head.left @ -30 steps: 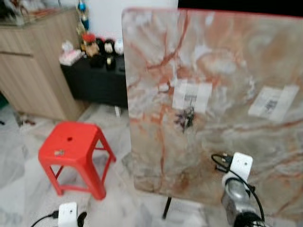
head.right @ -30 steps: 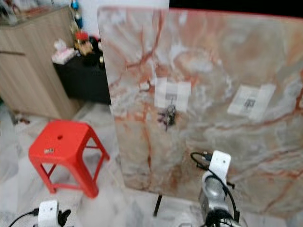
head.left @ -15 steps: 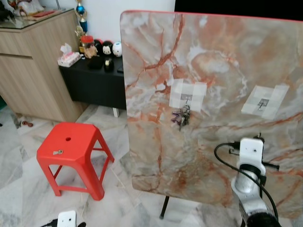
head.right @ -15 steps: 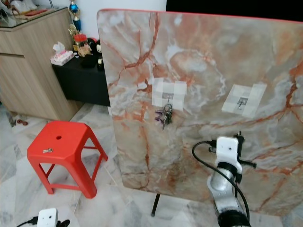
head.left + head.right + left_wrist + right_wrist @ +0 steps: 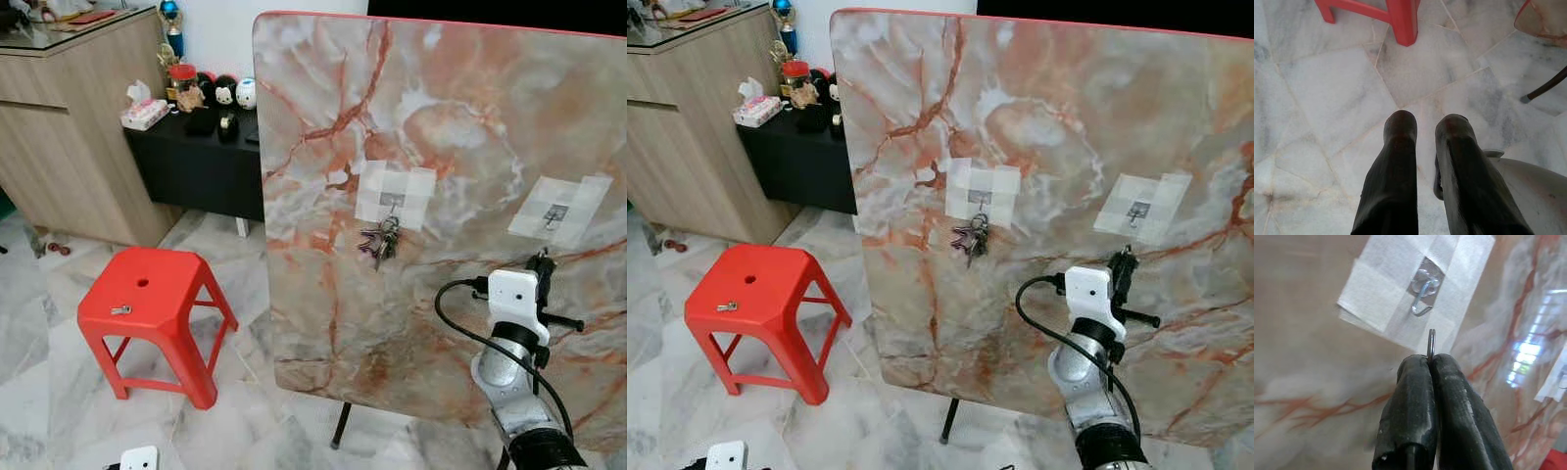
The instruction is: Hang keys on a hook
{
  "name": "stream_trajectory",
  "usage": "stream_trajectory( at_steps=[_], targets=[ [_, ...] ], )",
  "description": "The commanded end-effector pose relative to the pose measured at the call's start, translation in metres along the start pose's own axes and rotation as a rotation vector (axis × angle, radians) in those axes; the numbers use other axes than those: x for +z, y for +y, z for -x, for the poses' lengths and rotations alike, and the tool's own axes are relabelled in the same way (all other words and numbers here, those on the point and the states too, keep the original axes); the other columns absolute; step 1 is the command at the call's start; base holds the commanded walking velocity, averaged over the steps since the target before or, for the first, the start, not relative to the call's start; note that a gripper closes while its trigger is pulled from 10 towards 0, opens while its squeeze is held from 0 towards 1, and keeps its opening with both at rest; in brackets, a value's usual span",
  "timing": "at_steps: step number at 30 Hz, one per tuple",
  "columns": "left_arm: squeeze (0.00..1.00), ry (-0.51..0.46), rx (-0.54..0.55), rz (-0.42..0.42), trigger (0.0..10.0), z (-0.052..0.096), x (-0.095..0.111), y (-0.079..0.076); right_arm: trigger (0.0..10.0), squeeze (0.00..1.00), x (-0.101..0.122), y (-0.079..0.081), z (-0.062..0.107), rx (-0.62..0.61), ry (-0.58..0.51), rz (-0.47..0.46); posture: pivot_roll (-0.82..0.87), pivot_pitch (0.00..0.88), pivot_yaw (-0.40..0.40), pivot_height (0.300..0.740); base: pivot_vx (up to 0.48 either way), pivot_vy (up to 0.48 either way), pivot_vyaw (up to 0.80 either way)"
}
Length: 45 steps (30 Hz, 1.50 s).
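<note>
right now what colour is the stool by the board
Red stool, clearest in the left eye view.

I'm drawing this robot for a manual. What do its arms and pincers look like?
The right arm is a silver cylinder with a white box at the wrist and a looping black cable. Each pincer, right pincer and left pincer, has two long, rounded, matte black fingers.

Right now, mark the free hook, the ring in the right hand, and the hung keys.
hook (image 5: 1422, 296), right wrist view, its bent wire.
ring (image 5: 1431, 342), right wrist view, exposed upper arc.
keys (image 5: 380, 240), left eye view, middle of bunch.

Open air lies between the right claw (image 5: 1431, 363) and hook (image 5: 1422, 296).
</note>
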<state>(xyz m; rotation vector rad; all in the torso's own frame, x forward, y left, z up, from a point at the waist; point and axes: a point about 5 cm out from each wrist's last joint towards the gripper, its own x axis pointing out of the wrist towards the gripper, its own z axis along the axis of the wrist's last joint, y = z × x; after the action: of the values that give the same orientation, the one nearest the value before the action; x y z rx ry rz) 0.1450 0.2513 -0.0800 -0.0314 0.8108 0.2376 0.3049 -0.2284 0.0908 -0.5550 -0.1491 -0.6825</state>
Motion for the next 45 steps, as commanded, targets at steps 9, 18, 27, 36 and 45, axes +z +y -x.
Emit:
stream_trajectory(
  at_steps=[9,18,27,36,45],
  targets=[
    [0.0,0.043,-0.004,0.003,10.0,0.002,-0.008,0.001,10.0,0.0,0.014,-0.008,-0.011,-0.072,-0.047,0.009,0.16,0.0,-0.05,0.74,0.0,0.0,0.0],
    [0.0,0.052,0.0,0.008,10.0,0.002,-0.009,0.001,10.0,0.0,0.02,-0.006,-0.016,-0.068,-0.05,0.0,0.17,0.0,-0.052,0.74,0.0,0.0,0.0],
    [0.0,0.059,0.001,0.012,10.0,0.003,-0.011,0.0,10.0,0.0,0.026,-0.004,-0.022,-0.074,-0.049,-0.004,0.17,0.0,-0.051,0.74,0.0,0.0,0.0],
    [0.0,0.065,0.001,0.013,10.0,0.002,-0.011,0.001,10.0,0.0,0.026,-0.004,-0.026,-0.076,-0.029,0.008,0.17,0.0,-0.051,0.74,0.0,0.0,0.0],
    [0.0,0.065,0.005,0.015,10.0,0.003,-0.01,0.004,10.0,0.0,0.022,-0.002,-0.026,-0.049,-0.015,0.076,0.17,0.0,-0.052,0.74,0.0,0.0,0.0]
  ],
)
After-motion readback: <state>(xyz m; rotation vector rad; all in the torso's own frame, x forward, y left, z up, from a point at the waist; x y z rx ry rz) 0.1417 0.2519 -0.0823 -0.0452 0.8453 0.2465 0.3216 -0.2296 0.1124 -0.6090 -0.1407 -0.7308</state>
